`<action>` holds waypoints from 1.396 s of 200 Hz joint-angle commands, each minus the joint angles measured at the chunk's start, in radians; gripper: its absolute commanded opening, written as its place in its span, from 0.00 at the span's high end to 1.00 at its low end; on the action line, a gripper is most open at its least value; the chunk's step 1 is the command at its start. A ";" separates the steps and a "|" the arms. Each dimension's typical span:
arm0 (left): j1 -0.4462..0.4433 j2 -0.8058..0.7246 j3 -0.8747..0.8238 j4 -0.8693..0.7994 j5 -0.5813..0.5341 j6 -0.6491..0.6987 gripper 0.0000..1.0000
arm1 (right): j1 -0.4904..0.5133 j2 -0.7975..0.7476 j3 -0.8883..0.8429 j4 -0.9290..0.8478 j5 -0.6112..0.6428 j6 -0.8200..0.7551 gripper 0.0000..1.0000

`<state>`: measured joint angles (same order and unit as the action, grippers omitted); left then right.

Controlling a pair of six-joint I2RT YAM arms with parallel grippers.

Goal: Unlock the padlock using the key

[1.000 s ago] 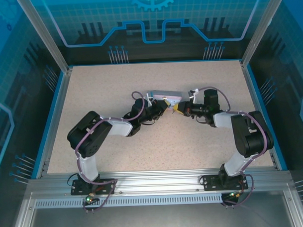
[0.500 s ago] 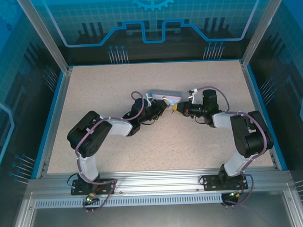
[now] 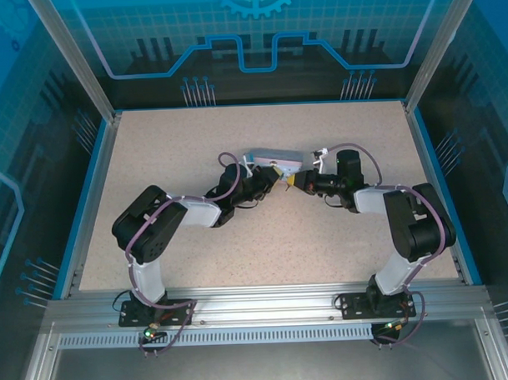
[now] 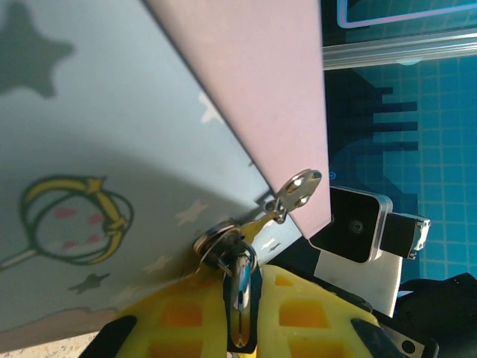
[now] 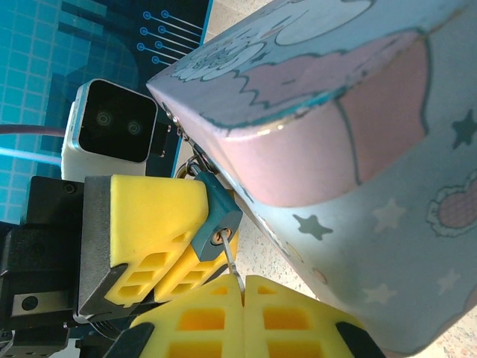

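- My right gripper (image 5: 244, 298), pinching the key (image 5: 232, 270), has edged left; the tip now meets the keyhole of the padlock (image 5: 215, 216), ready to enter.
- My left gripper (image 4: 242, 298) clamps the padlock.

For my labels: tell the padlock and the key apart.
The padlock is a chunky teal block; the key is a thin grey sliver. The left gripper clamps the padlock; the right gripper pinches the key. Both are tiny beside the tin.
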<state>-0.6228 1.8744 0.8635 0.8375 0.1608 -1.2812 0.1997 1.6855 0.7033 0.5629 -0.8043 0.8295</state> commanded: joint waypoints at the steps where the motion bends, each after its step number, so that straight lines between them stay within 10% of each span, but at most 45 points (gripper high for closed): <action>1: -0.060 -0.045 0.026 0.025 0.210 0.018 1.00 | 0.012 0.006 0.061 0.095 -0.020 -0.027 1.00; 279: -0.064 -0.013 0.029 0.034 0.212 0.024 1.00 | 0.052 0.027 0.104 0.129 0.002 0.032 1.00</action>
<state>-0.6064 1.8690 0.8635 0.8379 0.1562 -1.2762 0.1959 1.7359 0.7689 0.5617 -0.8410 0.8448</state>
